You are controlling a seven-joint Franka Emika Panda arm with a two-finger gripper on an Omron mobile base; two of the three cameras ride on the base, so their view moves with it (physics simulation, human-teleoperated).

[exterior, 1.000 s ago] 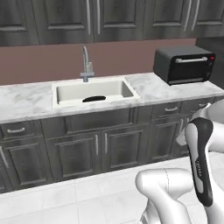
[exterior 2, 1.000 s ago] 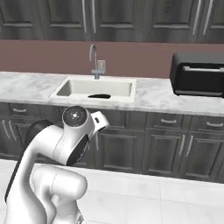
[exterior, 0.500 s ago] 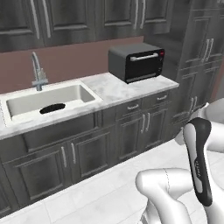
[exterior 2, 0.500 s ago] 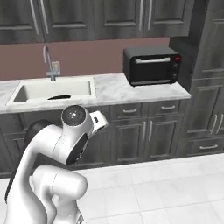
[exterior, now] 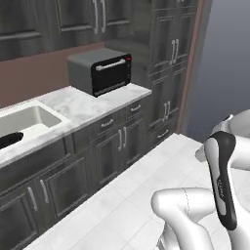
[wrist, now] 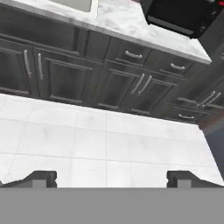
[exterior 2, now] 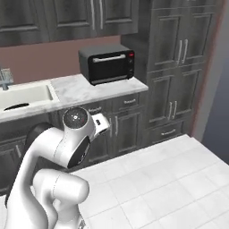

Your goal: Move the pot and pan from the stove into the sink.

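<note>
Swung rightward with the driving base since a second ago: sink (exterior: 27,119) slid from mid-picture to the far left edge, tall cupboards (exterior: 171,73) now in view. One black pan (exterior: 9,140) inside the white rectangular basin, seen as a dark flat sliver against the pale bottom; lying well to the left of and beyond the gripper (wrist: 111,178). Pot and stove not to be told from these pictures. One curved silver faucet (exterior 2: 4,79) cut off at the picture's edge, behind the basin.

Spread wide apart, two small dark fingertips (wrist: 41,178), clamped on nothing, aimed down at the floor (wrist: 109,148) with the cabinet fronts ahead.

One dark boxy toaster oven (exterior 2: 108,62) with a silver bar handle, standing on the white veined marble counter (exterior 2: 89,87), ahead of the gripper and to the right of the sink. Below, dark grey panelled cabinets (exterior: 112,146) with slim silver pulls. Underfoot, large pale glossy tiles. Behind the counter, a dull reddish-brown wall (exterior 2: 44,53).
</note>
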